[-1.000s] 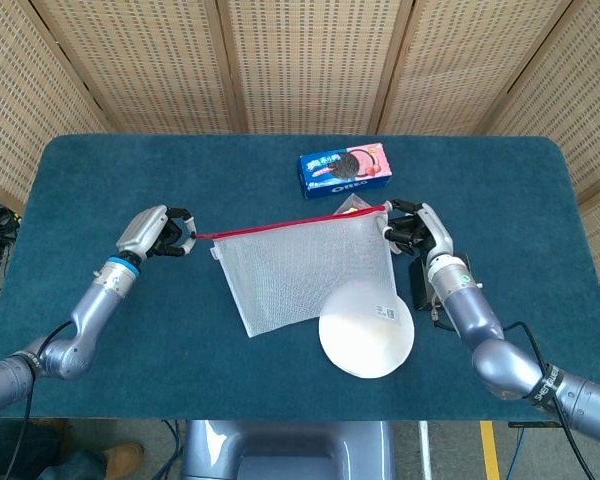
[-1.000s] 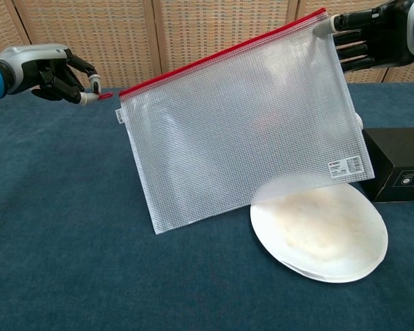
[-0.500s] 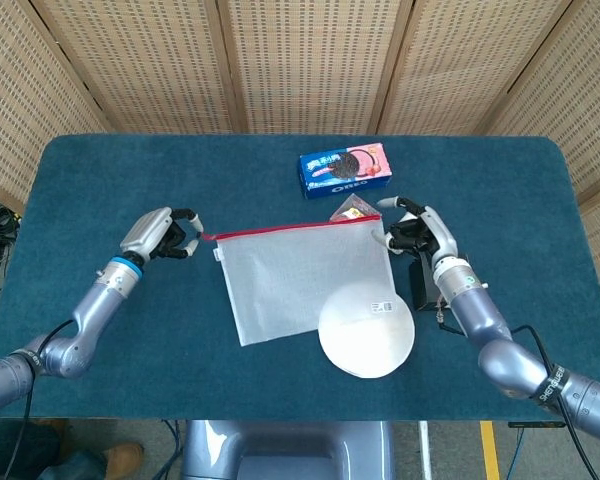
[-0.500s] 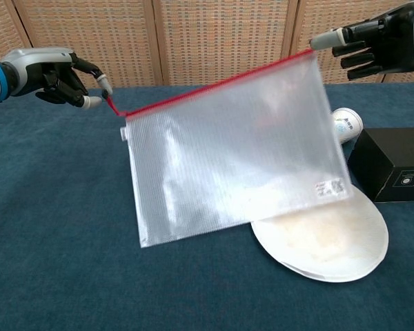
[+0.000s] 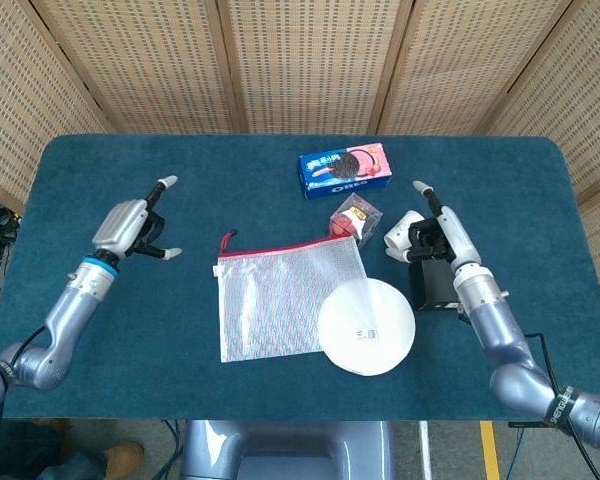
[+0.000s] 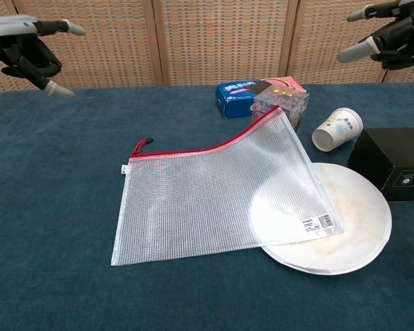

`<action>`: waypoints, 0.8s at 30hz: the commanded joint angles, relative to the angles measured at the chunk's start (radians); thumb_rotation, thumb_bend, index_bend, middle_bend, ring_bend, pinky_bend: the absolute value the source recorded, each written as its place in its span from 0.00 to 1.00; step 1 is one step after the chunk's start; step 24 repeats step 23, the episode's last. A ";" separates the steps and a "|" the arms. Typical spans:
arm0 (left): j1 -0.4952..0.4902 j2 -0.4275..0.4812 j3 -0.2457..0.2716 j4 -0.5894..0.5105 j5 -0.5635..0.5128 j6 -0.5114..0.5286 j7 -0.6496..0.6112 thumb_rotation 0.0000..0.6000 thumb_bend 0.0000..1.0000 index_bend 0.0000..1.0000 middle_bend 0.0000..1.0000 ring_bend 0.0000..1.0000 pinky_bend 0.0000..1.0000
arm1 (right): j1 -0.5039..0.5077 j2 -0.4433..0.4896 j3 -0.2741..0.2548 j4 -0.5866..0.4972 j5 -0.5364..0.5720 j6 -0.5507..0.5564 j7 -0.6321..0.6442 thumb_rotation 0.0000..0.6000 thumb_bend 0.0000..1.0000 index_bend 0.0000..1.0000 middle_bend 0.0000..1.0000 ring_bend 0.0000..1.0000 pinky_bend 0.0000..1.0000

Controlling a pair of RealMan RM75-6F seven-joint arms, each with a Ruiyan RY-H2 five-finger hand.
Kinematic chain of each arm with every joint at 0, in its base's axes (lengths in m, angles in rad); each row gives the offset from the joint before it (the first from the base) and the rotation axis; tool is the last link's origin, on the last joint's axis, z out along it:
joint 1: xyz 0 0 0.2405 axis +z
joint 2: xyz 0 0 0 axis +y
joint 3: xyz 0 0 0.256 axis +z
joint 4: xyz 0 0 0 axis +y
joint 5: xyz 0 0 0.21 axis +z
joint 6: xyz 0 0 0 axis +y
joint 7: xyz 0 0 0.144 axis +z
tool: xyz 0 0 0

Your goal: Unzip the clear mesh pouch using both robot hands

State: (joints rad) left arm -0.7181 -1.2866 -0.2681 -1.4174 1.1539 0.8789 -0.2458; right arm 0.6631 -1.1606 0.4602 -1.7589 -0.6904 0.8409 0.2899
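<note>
The clear mesh pouch point(image 5: 285, 300) point(image 6: 214, 196) with its red zipper edge lies flat on the blue table, its right corner overlapping the white plate point(image 5: 375, 335) point(image 6: 345, 234). The red zipper pull point(image 6: 146, 143) sits at the pouch's upper left corner. My left hand point(image 5: 130, 228) point(image 6: 27, 45) hovers to the left of the pouch, fingers spread, holding nothing. My right hand point(image 5: 435, 222) point(image 6: 386, 34) is raised to the right of the pouch, fingers spread and empty.
A blue Oreo box point(image 5: 345, 168) point(image 6: 245, 96) lies at the back. A small clear packet point(image 5: 355, 213) point(image 6: 281, 105), a tipped paper cup point(image 5: 400, 232) point(image 6: 337, 129) and a black box point(image 5: 435, 280) point(image 6: 393, 162) sit right of the pouch.
Both hands let go of the pouch, which dropped from hanging in the air to lying flat on the table and plate. Both hands opened and moved away outward.
</note>
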 commanded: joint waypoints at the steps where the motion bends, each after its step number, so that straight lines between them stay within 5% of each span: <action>1: 0.135 0.081 0.061 -0.090 0.090 0.250 0.185 1.00 0.00 0.00 0.24 0.38 0.43 | -0.141 0.052 -0.167 0.016 -0.450 0.239 -0.144 1.00 0.00 0.09 0.58 0.61 0.61; 3: 0.176 0.111 0.078 -0.131 0.086 0.302 0.243 1.00 0.00 0.00 0.05 0.16 0.23 | -0.175 0.061 -0.221 0.069 -0.578 0.310 -0.195 1.00 0.00 0.09 0.36 0.35 0.31; 6: 0.245 0.148 0.108 -0.196 0.081 0.387 0.318 1.00 0.00 0.00 0.00 0.00 0.03 | -0.223 0.075 -0.284 0.135 -0.712 0.407 -0.273 1.00 0.00 0.09 0.13 0.10 0.04; 10: 0.335 0.175 0.159 -0.256 0.101 0.483 0.355 1.00 0.00 0.00 0.00 0.00 0.00 | -0.284 0.085 -0.339 0.192 -0.812 0.513 -0.344 1.00 0.00 0.07 0.01 0.00 0.00; 24: 0.576 0.152 0.306 -0.237 0.276 0.752 0.358 1.00 0.00 0.00 0.00 0.00 0.00 | -0.485 0.040 -0.431 0.297 -0.923 0.787 -0.409 1.00 0.00 0.00 0.00 0.00 0.00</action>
